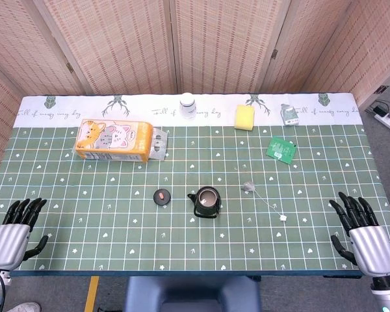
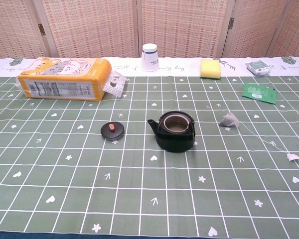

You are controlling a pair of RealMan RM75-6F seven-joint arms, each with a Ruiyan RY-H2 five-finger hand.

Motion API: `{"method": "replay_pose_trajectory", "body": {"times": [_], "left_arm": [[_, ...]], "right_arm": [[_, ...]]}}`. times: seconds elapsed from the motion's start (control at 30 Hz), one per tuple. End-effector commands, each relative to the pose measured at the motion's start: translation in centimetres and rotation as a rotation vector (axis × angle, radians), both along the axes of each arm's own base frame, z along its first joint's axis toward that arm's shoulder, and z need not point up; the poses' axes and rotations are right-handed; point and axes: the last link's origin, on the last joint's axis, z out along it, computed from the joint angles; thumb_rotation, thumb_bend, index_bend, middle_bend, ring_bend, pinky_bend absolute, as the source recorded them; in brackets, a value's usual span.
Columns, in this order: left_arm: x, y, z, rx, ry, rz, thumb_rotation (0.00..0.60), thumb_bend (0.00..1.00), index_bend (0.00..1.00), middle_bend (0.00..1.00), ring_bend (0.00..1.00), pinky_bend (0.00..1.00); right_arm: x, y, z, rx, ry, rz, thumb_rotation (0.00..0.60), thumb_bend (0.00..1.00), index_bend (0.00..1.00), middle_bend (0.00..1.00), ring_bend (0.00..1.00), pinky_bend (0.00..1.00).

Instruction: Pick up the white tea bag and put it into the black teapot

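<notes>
The black teapot (image 1: 207, 202) (image 2: 175, 131) stands uncovered near the middle of the table, spout pointing left. Its black lid (image 1: 161, 196) (image 2: 112, 130) with a reddish knob lies on the cloth just to its left. The white tea bag (image 1: 249, 188) (image 2: 229, 120) lies to the right of the pot, its string running to a small white tag (image 1: 283, 217) (image 2: 292, 157). My left hand (image 1: 16, 227) hovers over the table's near left corner, fingers apart, holding nothing. My right hand (image 1: 364, 231) hovers over the near right corner, likewise open. Neither hand shows in the chest view.
An orange cat-print tissue pack (image 1: 114, 140) (image 2: 65, 78) lies at the back left. A white cup (image 1: 188, 105) (image 2: 150, 57), a yellow sponge (image 1: 245, 117) (image 2: 211, 68), a green sachet (image 1: 282, 149) (image 2: 259, 92) and a small packet (image 1: 288, 114) (image 2: 257, 67) sit along the back.
</notes>
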Motion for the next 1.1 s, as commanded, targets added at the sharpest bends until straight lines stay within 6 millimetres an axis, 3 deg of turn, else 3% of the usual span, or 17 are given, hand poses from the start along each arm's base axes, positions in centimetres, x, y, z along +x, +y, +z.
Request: {"method": "replay_pose_trajectory", "body": {"times": [0.03,0.33,0.47,0.57,0.77,1.1], "left_arm": [[-0.1,0.0,0.0,-0.002,0.001,0.007,0.600,0.34,0.04,0.05,0.00,0.00],[0.1,-0.2,-0.2,-0.003,0.005,0.004,0.600,0.34,0.04,0.05,0.00,0.00],[0.1,-0.2,0.1,0.002,-0.003,-0.001,0.600,0.34,0.04,0.05,0.00,0.00],[-0.1,0.0,0.4,0.010,-0.016,0.011,0.600,0.34,0.03,0.05,0.00,0.00],[-0.2,0.1,1.0,0.021,-0.032,0.012,0.600,0.34,0.03,0.05,0.00,0.00],[0.4,-0.5,1.3,0.028,-0.045,-0.006,0.600,0.34,0.02,0.05,0.00,0.00]], "right_arm": [[0.0,0.0,-0.1,0.008,0.004,-0.004,0.600,0.39,0.08,0.00,0.05,0.00],[0.1,0.2,-0.4,0.030,0.009,-0.004,0.600,0.39,0.08,0.00,0.05,0.00],[0.4,-0.5,-0.7,0.031,-0.018,0.033,0.600,0.39,0.08,0.00,0.05,0.00],[0.5,-1.6,-1.3,0.024,-0.015,0.095,0.600,0.39,0.16,0.00,0.04,0.00],[-0.1,-2.8,-4.4,0.096,0.067,0.177,0.600,0.39,0.31,0.00,0.00,0.00],[-2.4,-2.5,-8.7,0.152,0.094,0.171,0.600,0.39,0.37,0.00,0.00,0.00]]}}
